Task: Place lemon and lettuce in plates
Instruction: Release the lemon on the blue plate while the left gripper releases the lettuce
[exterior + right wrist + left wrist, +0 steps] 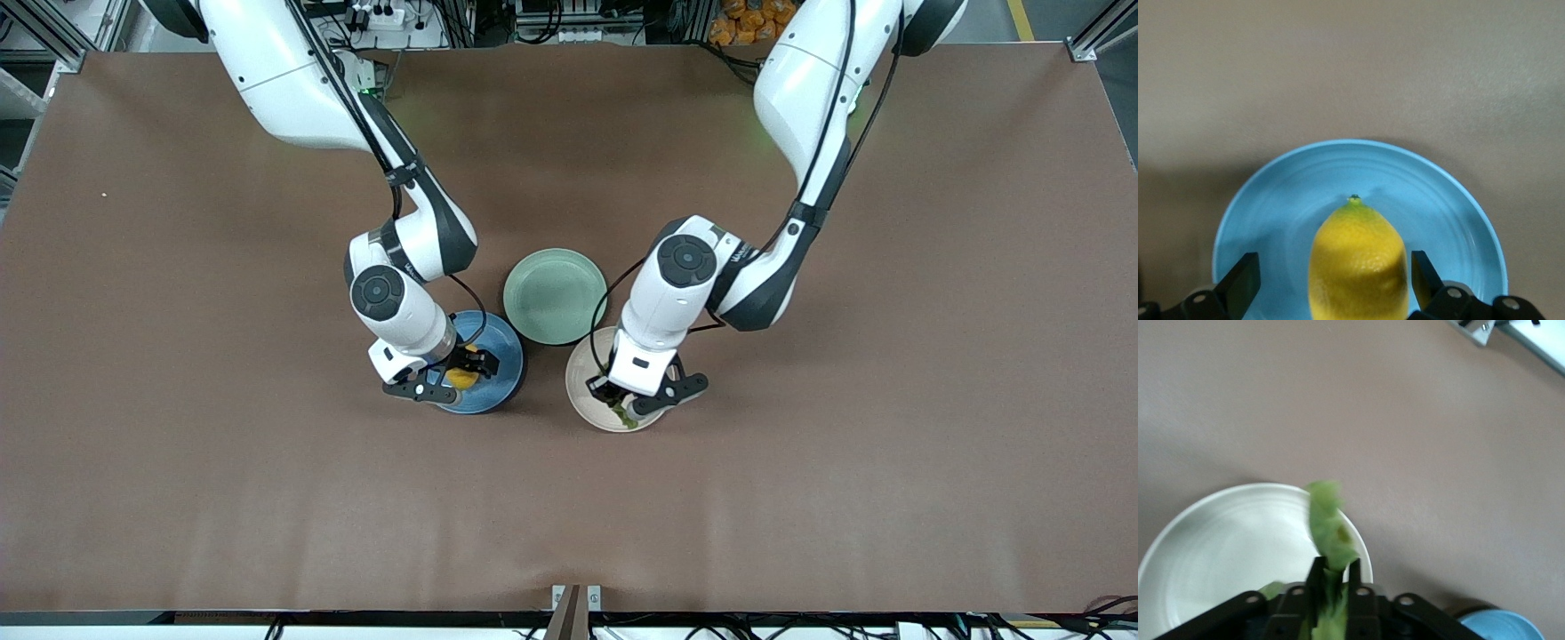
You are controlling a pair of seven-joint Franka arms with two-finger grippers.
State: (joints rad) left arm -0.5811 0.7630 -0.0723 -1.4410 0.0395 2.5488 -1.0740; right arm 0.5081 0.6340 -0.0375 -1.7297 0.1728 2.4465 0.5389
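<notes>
My right gripper [452,380] is low over the blue plate [503,372], open, with a finger on each side of the yellow lemon [462,378]. In the right wrist view the lemon [1358,260] lies on the blue plate [1271,207] between the spread fingers [1241,280], not clamped. My left gripper [625,402] is over the beige-pink plate [580,373], shut on the green lettuce [626,415]. In the left wrist view the fingers [1317,577] pinch the lettuce [1328,520], whose free end sticks out over the plate's rim [1238,540].
A pale mint-green plate [554,295] sits between the two arms, farther from the front camera than the blue and beige-pink plates and close to both. Brown tabletop [800,498] stretches around the plates. The blue plate's edge [1501,628] shows in the left wrist view.
</notes>
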